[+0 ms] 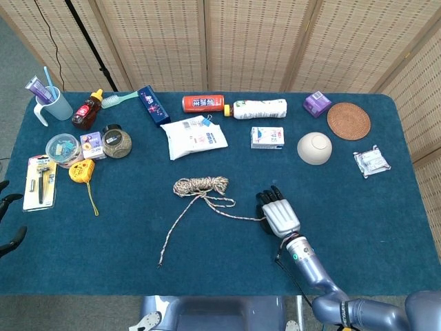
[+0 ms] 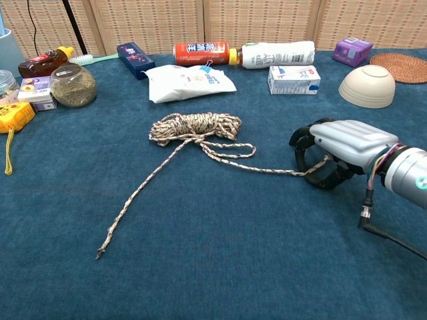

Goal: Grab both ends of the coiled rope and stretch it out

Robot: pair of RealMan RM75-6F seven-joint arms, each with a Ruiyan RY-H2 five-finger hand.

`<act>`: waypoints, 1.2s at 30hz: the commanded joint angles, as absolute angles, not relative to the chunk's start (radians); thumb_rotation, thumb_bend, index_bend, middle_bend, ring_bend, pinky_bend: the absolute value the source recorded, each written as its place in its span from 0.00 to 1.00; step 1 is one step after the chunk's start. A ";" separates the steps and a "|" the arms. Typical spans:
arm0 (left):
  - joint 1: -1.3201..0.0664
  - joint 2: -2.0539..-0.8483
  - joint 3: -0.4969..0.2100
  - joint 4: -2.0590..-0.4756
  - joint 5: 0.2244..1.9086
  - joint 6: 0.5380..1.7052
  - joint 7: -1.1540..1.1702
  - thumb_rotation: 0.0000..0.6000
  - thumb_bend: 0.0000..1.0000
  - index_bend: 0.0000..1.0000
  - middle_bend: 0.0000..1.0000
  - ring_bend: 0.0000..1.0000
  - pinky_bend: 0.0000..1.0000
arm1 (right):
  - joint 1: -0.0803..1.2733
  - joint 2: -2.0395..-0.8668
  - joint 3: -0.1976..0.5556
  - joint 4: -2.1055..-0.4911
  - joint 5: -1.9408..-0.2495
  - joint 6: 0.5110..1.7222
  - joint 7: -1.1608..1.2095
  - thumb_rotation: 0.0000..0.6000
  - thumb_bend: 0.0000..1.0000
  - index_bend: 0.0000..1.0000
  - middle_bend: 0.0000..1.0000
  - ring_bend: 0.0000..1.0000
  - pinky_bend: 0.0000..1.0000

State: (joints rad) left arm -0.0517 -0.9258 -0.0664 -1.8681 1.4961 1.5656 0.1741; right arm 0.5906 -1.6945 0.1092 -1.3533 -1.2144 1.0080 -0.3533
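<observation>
1. Chest view, item: rope [image 2: 195, 127]. The coiled bundle lies mid-table on the blue cloth [image 2: 220, 267]. One tail runs toward the near left and ends free on the cloth [image 2: 101, 253]. The other tail runs right, into the right hand [image 2: 331, 155].
2. Right hand: palm down, low on the cloth, fingers curled over and around the right rope end. The rope passes over the lower dark finger into the curled hand and appears to be held. How firm the grip is cannot be told.
3. Left hand [image 1: 8, 224]: only dark fingertips show at the left edge of the head view, well apart from the rope. Whether it is spread or closed cannot be told; it holds nothing visible.
4. Step in hand, judged: securing the right end, with the left end not yet taken.
5. Handling advice: confirm the rope is pinched, not merely covered, before any pull. Keep the right hand low and still while the left reaches the free tail. Pull outward slowly so the coil pays out without dragging toward the white pouch [image 2: 189, 81].
6. Right arm: forearm enters from the near right, wrist level and close to the cloth.
</observation>
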 commanded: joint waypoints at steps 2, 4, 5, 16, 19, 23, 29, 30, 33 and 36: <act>-0.052 -0.926 -0.067 -1.868 1.497 1.565 0.174 1.00 0.27 0.27 0.13 0.00 0.00 | 0.592 -1.695 0.109 -1.352 -1.215 1.005 -0.351 1.00 0.48 0.56 0.22 0.12 0.00; -0.053 -0.926 -0.066 -1.868 1.498 1.563 0.174 1.00 0.27 0.27 0.13 0.00 0.00 | 0.593 -1.694 0.110 -1.353 -1.214 1.001 -0.351 1.00 0.49 0.57 0.23 0.13 0.00; -0.054 -0.926 -0.066 -1.868 1.499 1.562 0.174 1.00 0.27 0.27 0.13 0.00 0.00 | 0.594 -1.693 0.111 -1.354 -1.214 1.000 -0.351 1.00 0.49 0.57 0.23 0.13 0.00; -0.083 -0.923 -0.058 -1.861 1.536 1.520 0.180 1.00 0.27 0.27 0.13 0.00 0.00 | 0.596 -1.659 0.120 -1.409 -1.226 1.011 -0.353 1.00 0.51 0.59 0.25 0.15 0.00; -0.117 -0.921 -0.048 -1.852 1.576 1.470 0.188 1.00 0.27 0.27 0.14 0.03 0.00 | 0.598 -1.639 0.124 -1.439 -1.232 1.017 -0.360 1.00 0.51 0.59 0.26 0.15 0.00; -0.169 -0.921 -0.040 -1.834 1.636 1.405 0.192 1.00 0.27 0.28 0.15 0.06 0.00 | 0.600 -1.622 0.127 -1.469 -1.232 1.022 -0.372 1.00 0.51 0.59 0.26 0.15 0.00; -0.276 -0.941 -0.032 -1.781 1.746 1.295 0.153 1.00 0.28 0.34 0.16 0.08 0.00 | 0.599 -1.616 0.129 -1.495 -1.221 1.028 -0.383 1.00 0.51 0.60 0.26 0.16 0.00; -0.294 -0.949 -0.031 -1.767 1.767 1.281 0.143 1.00 0.28 0.36 0.17 0.08 0.00 | 0.598 -1.617 0.129 -1.498 -1.220 1.030 -0.384 1.00 0.51 0.60 0.26 0.16 0.00; -0.334 -0.971 -0.026 -1.736 1.808 1.248 0.118 1.00 0.29 0.39 0.17 0.08 0.00 | 0.595 -1.618 0.130 -1.505 -1.217 1.038 -0.386 1.00 0.51 0.60 0.26 0.16 0.00; -0.374 -0.995 -0.020 -1.706 1.841 1.212 0.103 1.00 0.29 0.40 0.18 0.07 0.00 | 0.591 -1.619 0.127 -1.513 -1.216 1.046 -0.389 1.00 0.51 0.60 0.26 0.16 0.00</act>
State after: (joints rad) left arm -0.3568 -0.9809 -0.0250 -1.7202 1.8268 1.2289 0.1144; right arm 0.5917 -1.6189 0.1278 -1.5120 -1.2163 1.0451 -0.3883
